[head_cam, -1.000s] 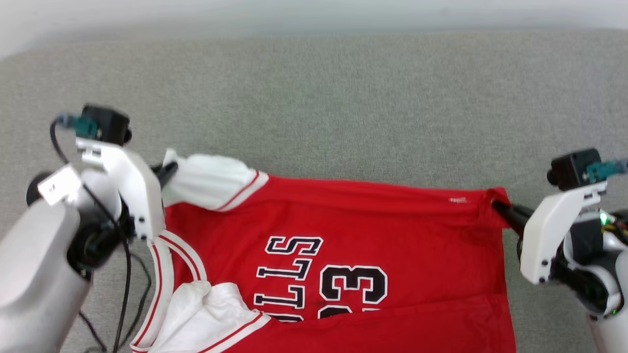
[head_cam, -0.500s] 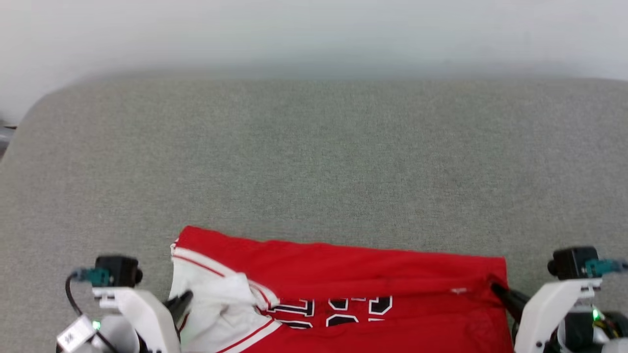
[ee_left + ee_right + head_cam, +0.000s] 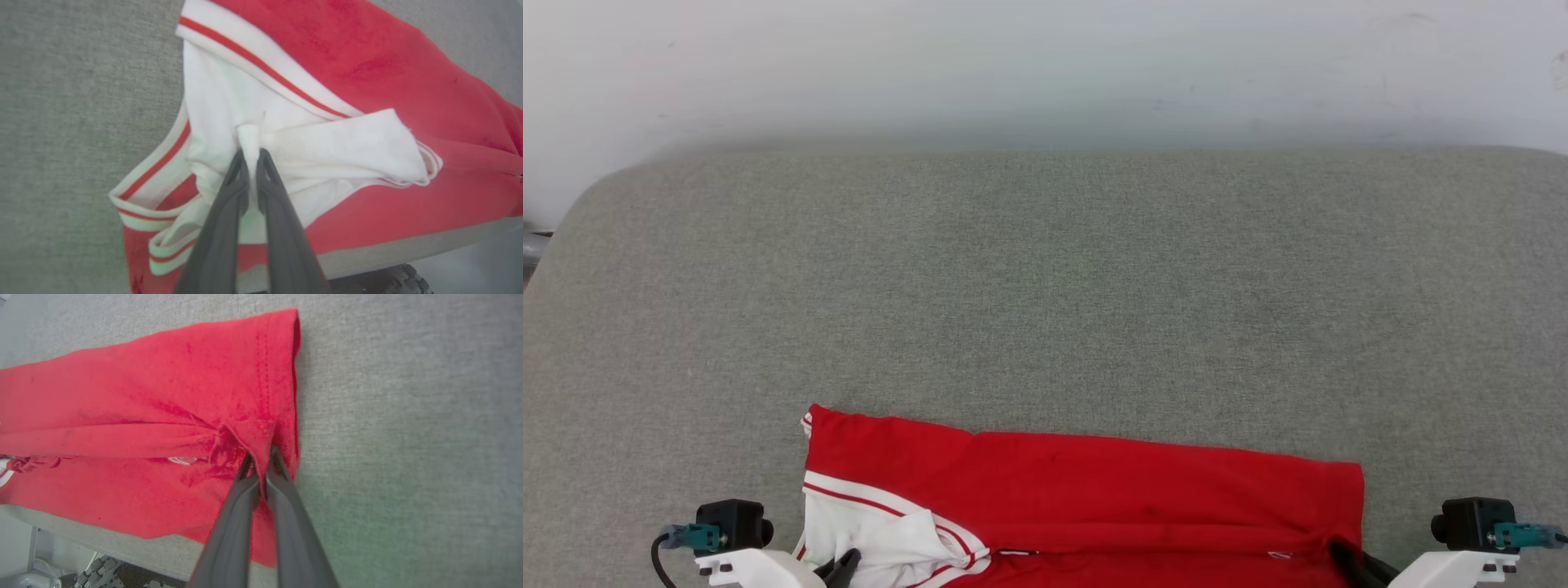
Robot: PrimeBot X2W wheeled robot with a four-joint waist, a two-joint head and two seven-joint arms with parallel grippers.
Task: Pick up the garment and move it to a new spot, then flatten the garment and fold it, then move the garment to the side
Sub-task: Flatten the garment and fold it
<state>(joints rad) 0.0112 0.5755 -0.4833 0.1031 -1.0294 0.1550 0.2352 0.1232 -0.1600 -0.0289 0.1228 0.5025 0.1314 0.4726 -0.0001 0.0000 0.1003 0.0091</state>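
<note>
The garment, a red T-shirt with white sleeves and striped trim, lies folded over along the near edge of the grey padded table. My left gripper is shut on a pinch of the white sleeve at the shirt's left end; its dark finger pokes up at the bottom of the head view. At the shirt's right end, my right gripper is shut on a fold of red fabric beside the hem; its finger shows at the shirt's corner.
The grey table surface stretches far back to a pale wall. The table's near edge runs just below the shirt, with floor and dark wheel parts beyond it.
Both grippers have brought the held edge toward the near side, folding the shirt over so its lettering is covered. The head camera has tilted up, showing more table and the wall.
</note>
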